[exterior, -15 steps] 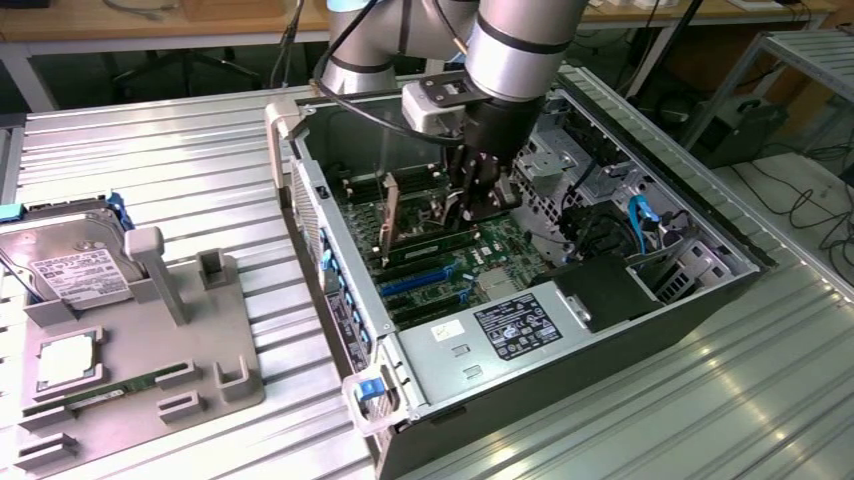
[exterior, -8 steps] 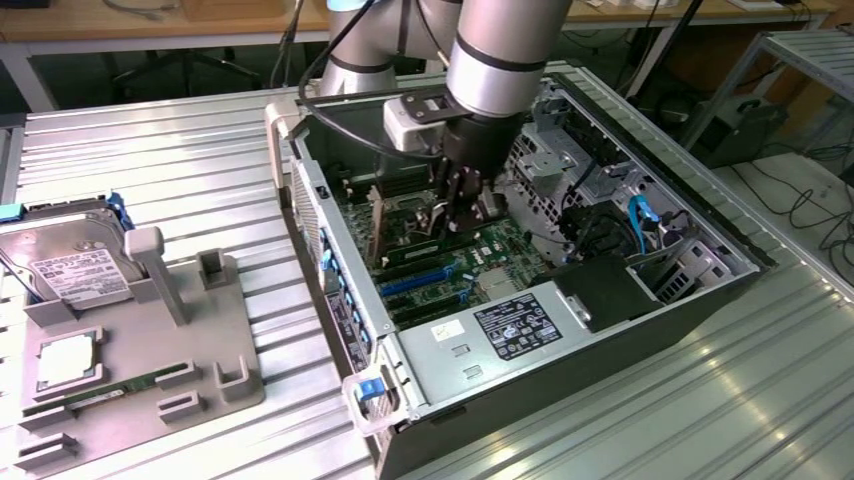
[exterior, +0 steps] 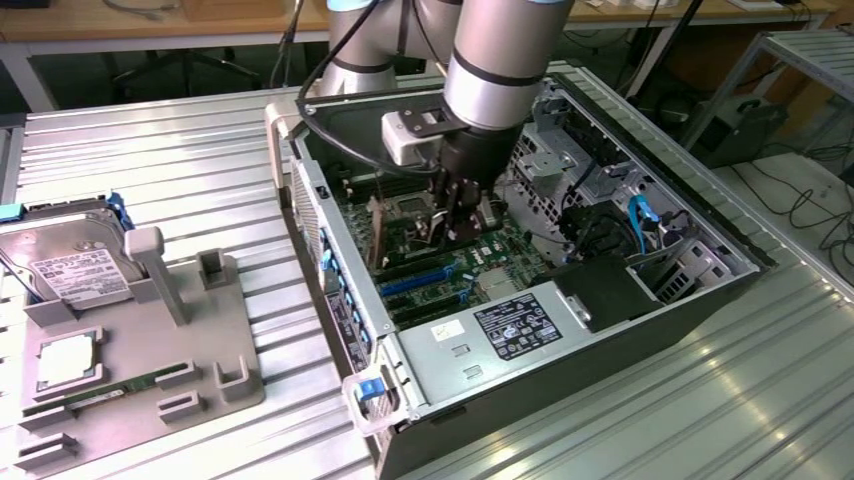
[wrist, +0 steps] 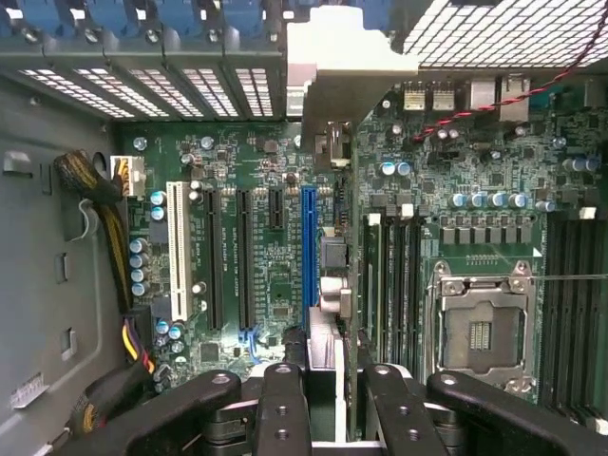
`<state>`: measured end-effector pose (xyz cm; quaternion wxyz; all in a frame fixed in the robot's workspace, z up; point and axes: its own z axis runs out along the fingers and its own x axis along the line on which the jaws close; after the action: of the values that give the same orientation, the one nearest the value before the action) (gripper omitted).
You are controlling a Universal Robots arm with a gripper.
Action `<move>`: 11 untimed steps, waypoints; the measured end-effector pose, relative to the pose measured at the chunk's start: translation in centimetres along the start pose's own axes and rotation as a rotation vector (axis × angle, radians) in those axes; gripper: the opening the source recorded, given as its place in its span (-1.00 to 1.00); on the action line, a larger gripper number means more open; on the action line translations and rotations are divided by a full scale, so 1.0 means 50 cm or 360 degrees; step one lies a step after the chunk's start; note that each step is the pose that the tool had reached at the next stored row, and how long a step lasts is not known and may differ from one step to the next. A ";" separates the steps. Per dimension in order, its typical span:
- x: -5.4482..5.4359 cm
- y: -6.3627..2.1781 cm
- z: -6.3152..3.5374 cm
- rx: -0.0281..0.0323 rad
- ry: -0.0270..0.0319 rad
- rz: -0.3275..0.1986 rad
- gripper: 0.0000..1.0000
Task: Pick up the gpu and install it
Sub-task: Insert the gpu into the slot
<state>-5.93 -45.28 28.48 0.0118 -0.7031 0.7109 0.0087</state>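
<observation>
**GPU held edge-on above the motherboard, not yet seated**

Exterior view: the arm reaches down into the open computer case [exterior: 694, 290] at centre frame. The end effector [exterior: 451, 222] is low over the motherboard [exterior: 441, 262], just above the blue expansion slots. At lower left, a grey parts tray [exterior: 200, 350] on the worktop [exterior: 187, 150] holds the hard drive [exterior: 74, 262] at its upper end, a silvery square part [exterior: 64, 360] in the middle, and a slim green memory stick [exterior: 127, 388] lower down. The remaining tray brackets are bare.

Wrist view: the end effector [wrist: 325, 389], at bottom centre, has its fingers closed most of the way onto the gpu [wrist: 353, 190], which runs up the middle of the frame seen edge-on, its pale metal bracket [wrist: 347, 57] at the top near the case's rear slot openings. The card's lower edge lies just beside the blue slot [wrist: 308, 252]; whether it touches I cannot tell.

Judgement: to seat well, keep the card upright and parallel to the slot, line the bracket with the rear opening, and press evenly along the length.
</observation>
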 end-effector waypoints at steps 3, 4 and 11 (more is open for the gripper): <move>0.007 0.001 0.005 -0.00001 0.00006 0.0000 -0.44; 0.009 0.001 0.007 -0.00001 0.00005 0.0000 -0.44; 0.016 0.009 0.029 -0.00074 0.00007 0.0000 -0.44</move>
<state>-6.37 -46.01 26.98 0.0100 -0.7031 0.7110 0.0103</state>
